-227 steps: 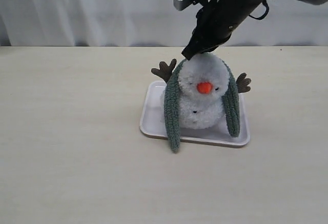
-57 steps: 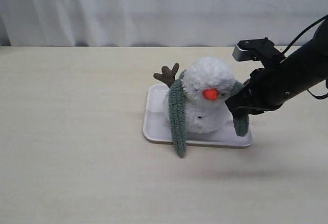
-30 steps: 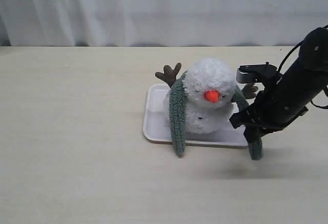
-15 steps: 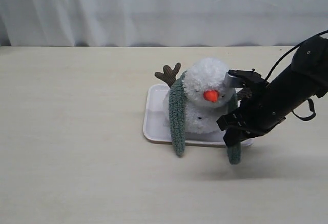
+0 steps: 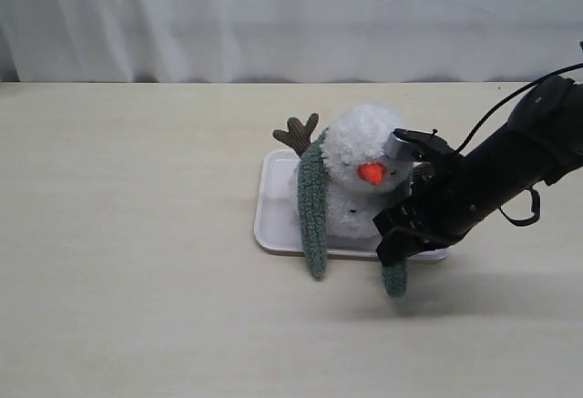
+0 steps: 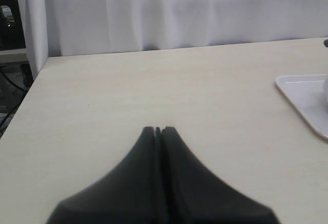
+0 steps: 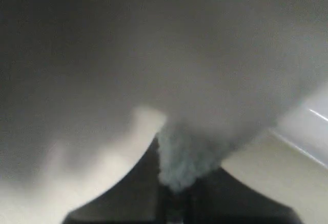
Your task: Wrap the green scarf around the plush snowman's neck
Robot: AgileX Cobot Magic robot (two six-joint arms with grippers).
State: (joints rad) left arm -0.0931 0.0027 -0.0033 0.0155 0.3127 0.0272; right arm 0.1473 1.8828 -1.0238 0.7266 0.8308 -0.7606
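The pale table (image 5: 137,307) spreads out all around the plush snowman (image 5: 351,143), and a white curtain (image 5: 182,15) hangs far behind the snowman. The black right arm (image 5: 510,161) reaches in from the snowman's right side as the outside camera sees it. Under the snowman sits a white tray (image 5: 271,207). The snowman stands up in the tray, facing the camera.

The green scarf (image 5: 312,216) goes behind the snowman's head and hangs down on both sides. The end to the left of the snowman drops straight down, and its tip lies on the table just past the tray's front edge. The other end is in front of the snowman's body, low and to the right of its nose. The right gripper (image 5: 393,239) is pinched tight on that end, and the scarf's tip hangs loose below it (the right wrist camera shows fuzzy green stuck between the black fingers (image 7: 205,193)).

The neck (image 5: 344,188) shows white fluff at the front.

The left gripper (image 6: 158,130) is well away from the snowman, high over bare table, with its fingers pressed together and holding nothing.

A brown twig arm (image 5: 296,132) sticks up beside the snowman's head. The orange nose (image 5: 371,173) pokes out from the snowman's face.
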